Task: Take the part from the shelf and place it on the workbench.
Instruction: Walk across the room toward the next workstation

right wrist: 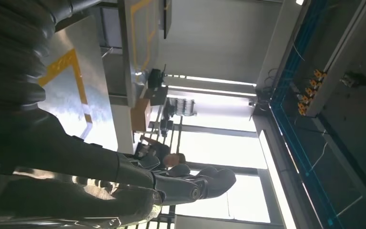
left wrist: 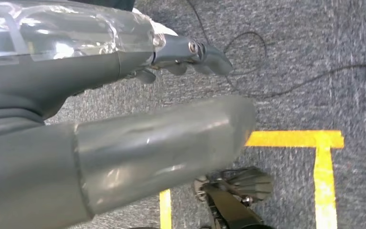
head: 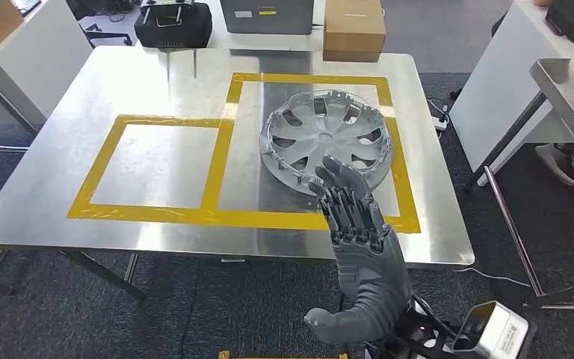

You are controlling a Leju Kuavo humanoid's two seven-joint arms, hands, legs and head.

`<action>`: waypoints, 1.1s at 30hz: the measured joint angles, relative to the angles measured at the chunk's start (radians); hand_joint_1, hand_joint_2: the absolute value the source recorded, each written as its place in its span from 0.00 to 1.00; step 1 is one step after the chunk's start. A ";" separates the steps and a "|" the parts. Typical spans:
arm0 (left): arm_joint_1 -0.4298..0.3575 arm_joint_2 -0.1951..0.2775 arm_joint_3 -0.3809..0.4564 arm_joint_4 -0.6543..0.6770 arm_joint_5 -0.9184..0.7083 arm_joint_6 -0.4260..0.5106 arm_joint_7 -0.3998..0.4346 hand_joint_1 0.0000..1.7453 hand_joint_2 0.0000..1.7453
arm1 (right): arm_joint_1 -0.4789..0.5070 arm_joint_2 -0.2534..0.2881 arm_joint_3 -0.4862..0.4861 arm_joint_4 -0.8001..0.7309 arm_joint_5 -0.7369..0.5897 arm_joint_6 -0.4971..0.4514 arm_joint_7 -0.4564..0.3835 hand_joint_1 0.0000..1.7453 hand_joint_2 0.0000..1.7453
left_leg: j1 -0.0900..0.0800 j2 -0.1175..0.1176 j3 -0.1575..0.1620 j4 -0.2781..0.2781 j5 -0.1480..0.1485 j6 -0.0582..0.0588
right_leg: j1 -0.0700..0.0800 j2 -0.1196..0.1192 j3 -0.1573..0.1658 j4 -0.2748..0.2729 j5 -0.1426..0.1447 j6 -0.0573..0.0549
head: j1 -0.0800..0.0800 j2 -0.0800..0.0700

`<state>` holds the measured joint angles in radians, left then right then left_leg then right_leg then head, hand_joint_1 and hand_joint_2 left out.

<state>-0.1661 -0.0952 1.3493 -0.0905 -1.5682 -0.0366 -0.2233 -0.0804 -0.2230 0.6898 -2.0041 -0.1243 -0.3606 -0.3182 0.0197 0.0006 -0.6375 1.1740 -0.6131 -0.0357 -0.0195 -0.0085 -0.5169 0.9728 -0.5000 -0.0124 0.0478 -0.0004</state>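
Hubcap (head: 326, 139) lies flat on your workbench (head: 157, 75) inside the taped frame; your right hand (head: 355, 217) hovers just before it, fingers straight, holding nothing.

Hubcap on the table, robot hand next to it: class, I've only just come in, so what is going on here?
A silver hubcap lies flat on the metal workbench, inside the right-hand box marked with yellow tape. The right robot hand is raised over the near edge of the workbench, fingers stretched out, holding nothing; its fingertips overlap the hubcap's near rim in the head view. The left robot hand hangs down over the carpet and holds nothing. The hubcap looks already set down.
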 joint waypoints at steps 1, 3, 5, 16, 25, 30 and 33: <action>0.000 0.000 0.000 0.000 0.000 0.000 -0.004 0.00 0.00 | 0.004 0.000 0.000 0.000 0.000 -0.004 0.002 0.00 0.00 | 0.001 0.000 -0.017 0.059 -0.029 -0.002 | 0.002 -0.001 -0.009 0.002 0.005 -0.001 | -0.006 0.000; 0.001 -0.001 0.000 0.000 0.000 -0.001 -0.009 0.00 0.00 | 0.010 -0.001 0.000 0.000 0.001 -0.010 0.004 0.00 0.00 | 0.001 0.000 -0.011 0.097 -0.030 -0.005 | 0.003 -0.003 -0.027 0.010 0.014 0.001 | -0.012 0.000; 0.000 -0.001 0.000 0.000 0.000 -0.001 -0.012 0.00 0.00 | 0.013 -0.001 0.000 -0.002 0.001 -0.014 0.005 0.00 0.00 | 0.003 0.000 0.062 -0.003 0.023 -0.004 | 0.002 -0.003 -0.044 0.022 0.021 0.007 | -0.016 0.000; -0.003 -0.018 -0.001 -0.001 0.000 -0.016 0.026 0.00 0.00 | 0.040 -0.010 -0.002 -0.024 0.006 -0.073 0.036 0.00 0.00 | -0.009 -0.006 0.078 -0.163 0.116 0.068 | 0.001 0.004 -0.130 0.235 -0.143 0.056 | -0.001 0.000; 0.001 -0.045 -0.016 0.000 0.000 -0.026 0.117 0.00 0.00 | 0.084 -0.039 -0.015 -0.056 0.092 -0.329 0.183 0.00 0.00 | -0.036 -0.004 0.001 -0.165 0.203 0.062 | 0.047 0.002 0.110 -0.033 -0.071 -0.021 | 0.017 0.000; 0.004 -0.036 -0.034 -0.001 0.000 -0.005 0.065 0.00 0.00 | 0.104 -0.045 -0.043 -0.028 -0.082 -0.322 0.158 0.00 0.00 | -0.023 -0.003 -0.043 -0.057 0.070 0.028 | 0.038 -0.006 0.064 -0.053 -0.007 -0.027 | 0.006 0.000; 0.003 -0.028 -0.036 -0.001 0.000 0.009 0.025 0.00 0.00 | 0.112 -0.048 -0.063 0.056 -0.192 -0.292 0.119 0.00 0.00 | -0.007 -0.003 -0.061 0.103 0.011 0.005 | 0.033 -0.007 0.014 -0.041 0.024 -0.019 | -0.003 0.000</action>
<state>-0.1633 -0.1227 1.3131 -0.0911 -1.5682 -0.0275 -0.1985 0.0314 -0.2707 0.6268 -1.9482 -0.3158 -0.6530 -0.1991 0.0130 -0.0022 -0.6981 1.2775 -0.6022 -0.0306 0.0131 -0.0157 -0.5026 0.9321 -0.4755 -0.0317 0.0450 -0.0004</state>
